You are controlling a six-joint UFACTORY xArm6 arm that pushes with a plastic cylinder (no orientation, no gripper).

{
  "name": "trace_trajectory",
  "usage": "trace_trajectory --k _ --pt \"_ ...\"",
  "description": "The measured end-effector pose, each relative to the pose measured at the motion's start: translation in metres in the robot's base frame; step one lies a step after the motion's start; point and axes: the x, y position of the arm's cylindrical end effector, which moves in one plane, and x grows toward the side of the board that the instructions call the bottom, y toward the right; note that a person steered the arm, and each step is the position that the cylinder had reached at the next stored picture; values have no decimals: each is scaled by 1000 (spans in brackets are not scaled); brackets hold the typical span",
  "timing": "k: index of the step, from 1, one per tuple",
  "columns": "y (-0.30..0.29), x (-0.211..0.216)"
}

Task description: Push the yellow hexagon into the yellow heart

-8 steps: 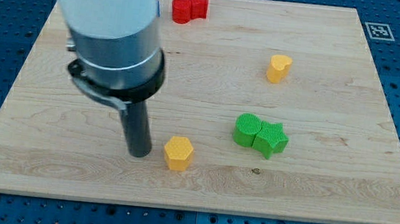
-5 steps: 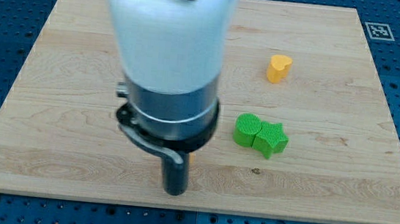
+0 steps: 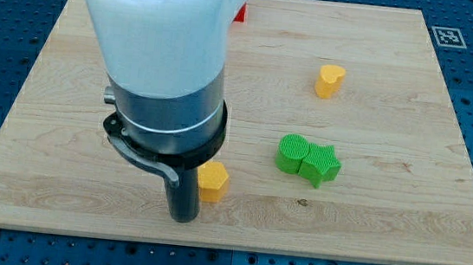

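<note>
The yellow hexagon (image 3: 213, 182) lies on the wooden board near the view's bottom, partly hidden by the arm. My tip (image 3: 182, 217) rests on the board just below and left of the hexagon, close to it or touching it. The yellow heart (image 3: 329, 80) stands far off toward the view's upper right, well apart from the hexagon.
Two green blocks (image 3: 308, 158) sit touching each other right of the hexagon, between it and the heart. A red block (image 3: 240, 12) peeks out behind the arm at the view's top. The board's bottom edge (image 3: 225, 246) is close below my tip.
My tip swung from left of the hexagon to below it, covering it, then drew back left a little. The hexagon shows again at about the same spot.
</note>
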Motion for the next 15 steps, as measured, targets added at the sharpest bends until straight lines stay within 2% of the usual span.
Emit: trace_trajectory --k 4,5,8,9,10,11,13,15 --pt "41 -13" --pt "41 -32" --pt "29 -134" --pt "-10 -160" --pt "-1 -171" --pt "24 -166" --pt "37 -153" --pt "87 -146"
